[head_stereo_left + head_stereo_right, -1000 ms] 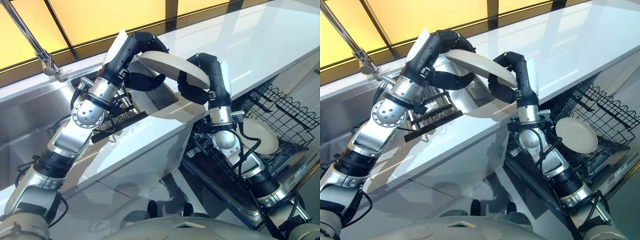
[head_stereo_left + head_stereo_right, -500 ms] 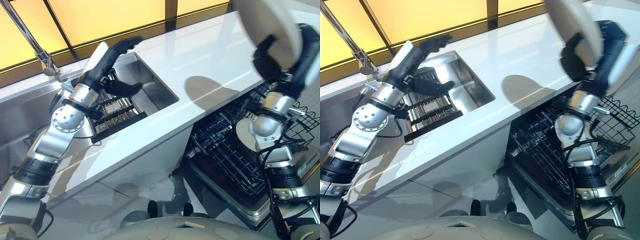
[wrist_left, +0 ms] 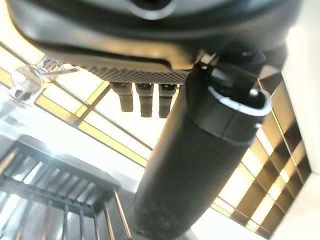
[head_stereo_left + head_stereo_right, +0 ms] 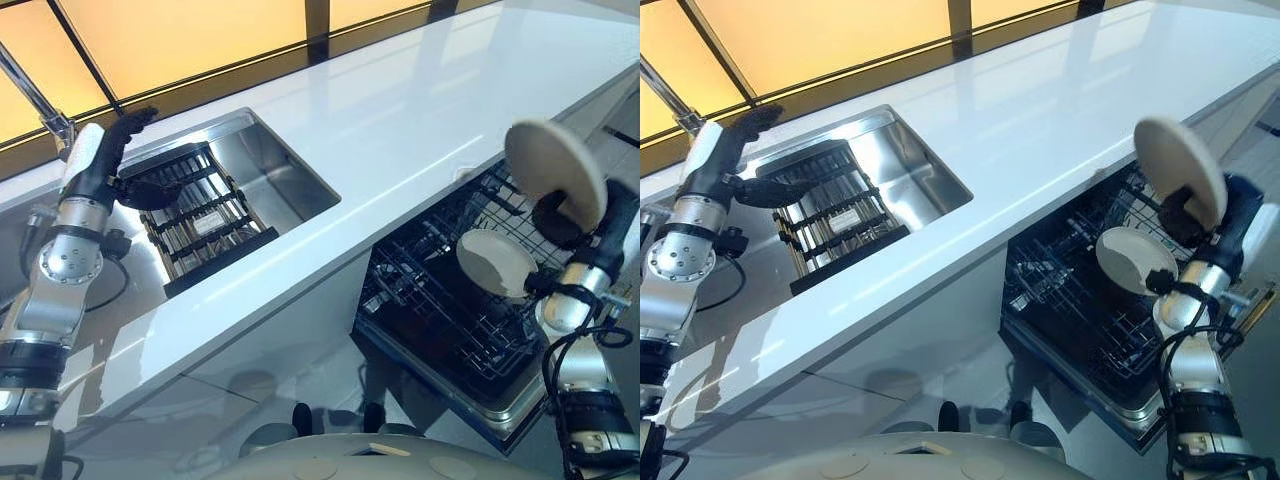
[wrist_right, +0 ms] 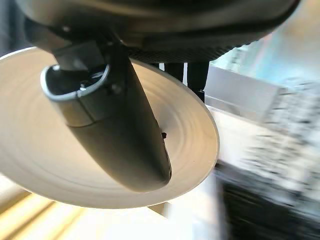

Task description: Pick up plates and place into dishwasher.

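Note:
My right hand (image 4: 567, 216) is shut on a cream plate (image 4: 553, 170), held up on edge above the open dishwasher's lower rack (image 4: 425, 300). In the right wrist view the thumb (image 5: 120, 130) presses on the plate's face (image 5: 192, 132). A second cream plate (image 4: 495, 262) stands in the rack just below and left of the held one. My left hand (image 4: 103, 158) hovers open, fingers straight, over the left end of the sink, holding nothing; its thumb (image 3: 200, 150) sticks out in the left wrist view.
A black dish rack (image 4: 205, 215) sits in the steel sink (image 4: 275, 170). The white countertop (image 4: 400, 130) runs between sink and dishwasher. A faucet (image 4: 45, 118) rises at the far left. The dishwasher door (image 4: 470, 385) lies open toward me.
The right hand has swung the plate from over the counter down to the right, above the dishwasher rack. The left hand has drawn back left, off the plate. The view has shifted too.

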